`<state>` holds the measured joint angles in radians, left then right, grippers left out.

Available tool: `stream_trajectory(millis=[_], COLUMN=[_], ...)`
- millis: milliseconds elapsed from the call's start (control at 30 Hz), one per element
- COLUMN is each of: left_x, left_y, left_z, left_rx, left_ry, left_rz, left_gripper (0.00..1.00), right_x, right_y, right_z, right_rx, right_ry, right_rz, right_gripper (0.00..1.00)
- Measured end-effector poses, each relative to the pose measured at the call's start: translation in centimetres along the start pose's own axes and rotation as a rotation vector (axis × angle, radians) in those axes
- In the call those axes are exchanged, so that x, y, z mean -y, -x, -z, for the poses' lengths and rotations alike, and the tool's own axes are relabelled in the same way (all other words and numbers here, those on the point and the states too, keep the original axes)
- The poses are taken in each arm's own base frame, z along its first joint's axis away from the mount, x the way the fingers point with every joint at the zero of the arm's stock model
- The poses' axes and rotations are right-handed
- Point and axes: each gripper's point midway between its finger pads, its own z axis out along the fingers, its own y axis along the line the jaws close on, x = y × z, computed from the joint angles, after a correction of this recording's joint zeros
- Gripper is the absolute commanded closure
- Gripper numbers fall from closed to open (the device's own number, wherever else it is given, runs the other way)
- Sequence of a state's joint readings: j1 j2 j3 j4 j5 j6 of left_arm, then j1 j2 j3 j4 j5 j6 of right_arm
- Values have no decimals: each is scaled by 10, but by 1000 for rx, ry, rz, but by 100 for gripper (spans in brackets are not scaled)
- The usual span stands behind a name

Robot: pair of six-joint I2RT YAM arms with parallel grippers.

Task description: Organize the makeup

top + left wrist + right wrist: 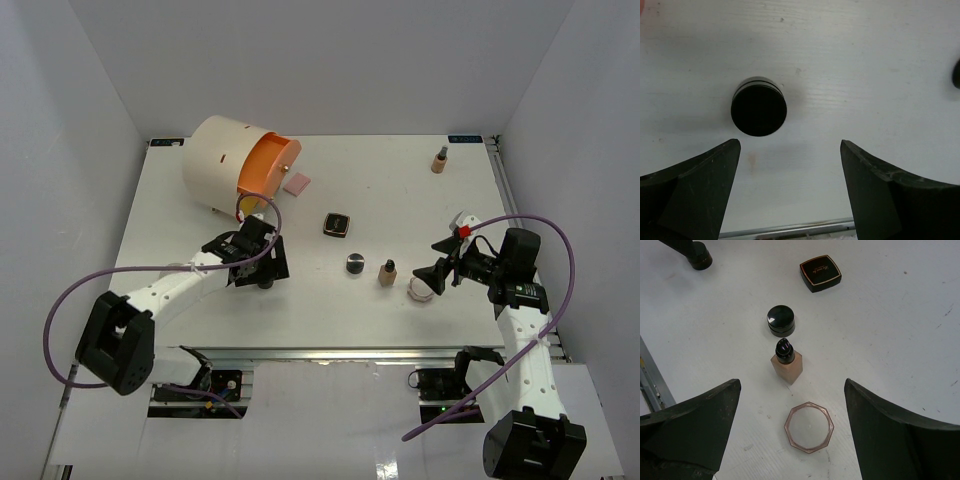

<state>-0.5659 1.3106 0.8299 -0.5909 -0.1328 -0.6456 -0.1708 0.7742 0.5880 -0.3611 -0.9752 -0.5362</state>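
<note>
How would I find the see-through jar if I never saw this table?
On the white table, look just ahead of the right gripper, where three things stand in a row. The clear jar is nearest the gripper, beside the tan bottle. Only it is see-through, with a pinkish eight-sided rim.

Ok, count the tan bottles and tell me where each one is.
2. One tan bottle stands mid-table between the black round jar and the clear jar; the other near the far right corner. The cream cylinder could hide more.
</note>
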Motion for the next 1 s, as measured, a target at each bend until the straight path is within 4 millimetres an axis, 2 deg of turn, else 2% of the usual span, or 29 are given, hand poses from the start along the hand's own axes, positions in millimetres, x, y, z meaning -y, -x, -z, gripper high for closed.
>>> stream_trajectory(millis=[167,300,533,600,700,900,1000], left_x=[-15,-19,-21,-23,-27,-29,-28], left_y=[-5,0,3,-1,-6,-5,-4], left_z=[-24,-26,-34,-40,-45,-46,-43], left_rx=[-20,7,23,7,-8,1,2], left_ry=[101,129,148,162,184,198,191], left_rz=[-3,-1,9,10,13,26,27], left_gripper=[10,13,25,32,48,90,99], right_x=[0,1,1,2,2,3,3], right_y=[0,0,0,-1,-1,-1,-1], right_z=[0,1,1,1,1,1,2], right_rx=[0,0,-1,-2,-3,-3,-3], right_ry=[-1,-4,-6,-7,-8,-13,-16], right_rz=[-1,-2,-2,-2,-3,-4,-5], right_gripper=[10,10,10,10,10,10,10])
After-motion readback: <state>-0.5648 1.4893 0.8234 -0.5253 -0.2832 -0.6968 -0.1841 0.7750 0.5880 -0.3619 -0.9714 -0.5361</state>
